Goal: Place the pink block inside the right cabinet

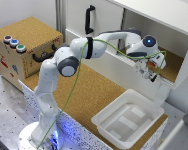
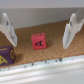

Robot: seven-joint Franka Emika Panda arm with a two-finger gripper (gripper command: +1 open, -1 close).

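In the wrist view the pink block (image 2: 39, 41), a small pinkish-red cube with a dark letter on its face, rests on the cork floor (image 2: 52, 55) of the right cabinet (image 1: 175, 64). My gripper (image 2: 40, 43) is open, and its white fingers (image 2: 8, 29) stand on either side of the block without touching it. In the exterior view the arm reaches across to the cabinet's front edge, and the gripper (image 1: 152, 75) hangs just inside the opening. I cannot make out the block there.
A purple block with a yellow letter (image 2: 5, 54) lies on the same cork floor close to one finger. A white tray (image 1: 126, 117) sits below the cabinet. The cork box with coloured buttons (image 1: 29, 42) and the black-handled door (image 1: 89, 20) stand on the exterior view's left.
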